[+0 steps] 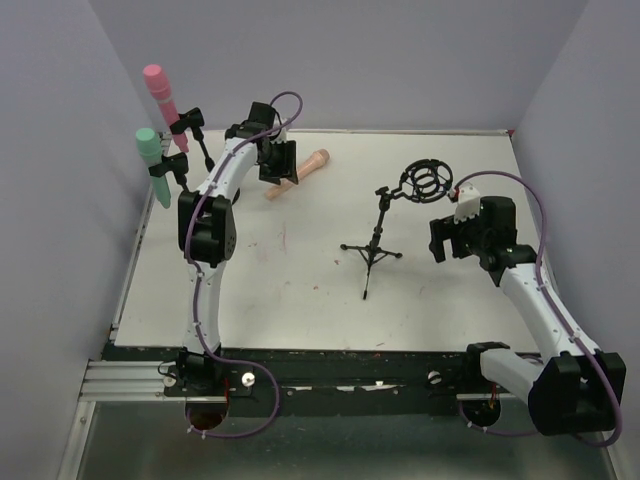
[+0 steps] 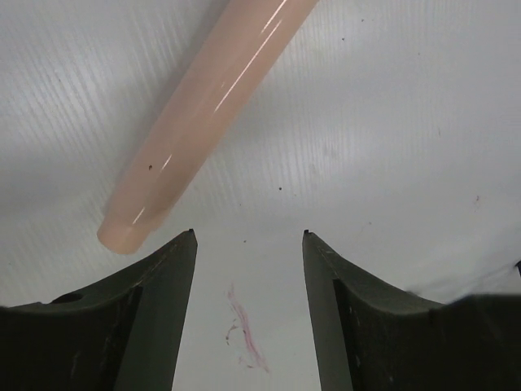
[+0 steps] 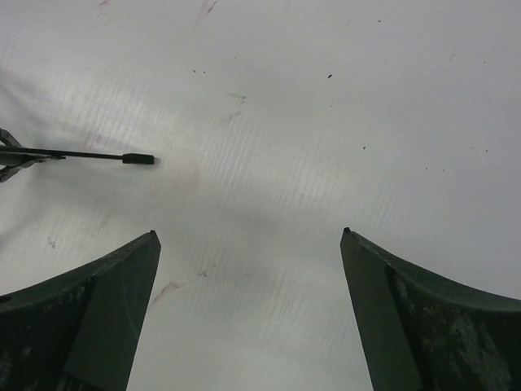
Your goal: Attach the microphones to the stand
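- Lavender walls [image 1: 60,250] box in the white table [image 1: 300,300], so I have little room to swing either arm wide.
- Two of the three pieces look done from here. The pink microphone [image 1: 160,92] and the green microphone [image 1: 152,158] stand head-up in black clips [image 1: 186,122] at the far left corner, off the table.
- The peach microphone [image 1: 305,166] lies flat on the table at the far side, near the middle and unclipped. I take it as the one left to place.
- I have the left gripper [image 2: 248,235] low over it. The fingers stand apart with nothing between them, and the tail end of the handle sits just beyond the left fingertip [image 2: 189,238], slightly off centre.
- I would shift that way before closing, or the handle may roll away.
- The tripod stand [image 1: 378,242] is at mid-table, its ring mount [image 1: 427,163] empty and tipped toward the right arm, which is probably where the peach one goes.
- The right gripper [image 3: 248,234] hangs fully spread over bare table, holding nothing. One tripod leg [image 3: 89,155] shows at the left of its view, so it is near enough to steady the stand.
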{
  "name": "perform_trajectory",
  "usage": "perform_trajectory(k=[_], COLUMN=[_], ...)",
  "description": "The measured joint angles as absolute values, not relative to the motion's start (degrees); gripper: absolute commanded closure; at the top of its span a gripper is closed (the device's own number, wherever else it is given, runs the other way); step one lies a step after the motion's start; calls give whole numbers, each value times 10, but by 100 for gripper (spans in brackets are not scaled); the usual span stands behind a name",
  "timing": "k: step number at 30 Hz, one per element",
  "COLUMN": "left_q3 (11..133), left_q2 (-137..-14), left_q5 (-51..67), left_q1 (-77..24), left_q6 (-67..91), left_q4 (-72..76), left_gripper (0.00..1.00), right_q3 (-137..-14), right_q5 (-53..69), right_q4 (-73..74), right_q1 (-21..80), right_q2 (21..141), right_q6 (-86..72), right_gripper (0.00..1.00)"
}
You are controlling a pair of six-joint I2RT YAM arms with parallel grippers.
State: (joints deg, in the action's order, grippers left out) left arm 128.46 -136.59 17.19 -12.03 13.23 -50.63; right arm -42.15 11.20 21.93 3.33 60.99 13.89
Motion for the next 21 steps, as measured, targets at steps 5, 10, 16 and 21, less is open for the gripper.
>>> perform_trajectory(k=[5,10,16,21], left_q3=[1172,1054,908,758], left_q2=[-1258,-1086,-893,-775], left_q5=[170,157,158,223], left_q1=[-133,-161,-166,-150], left_q6=[121,105,95,110], left_q4=[-478,-408,-304,-186], left_gripper=[32,27,16,15], right_q3=[-422,-424,-522,-639], right_q5=[112,107,85,96], right_q4=[218,213,237,248], right_q1=[22,5,-13,-16], right_q2=[611,603,608,621], right_q6=[131,124,124,119], right_gripper=[0,0,0,0])
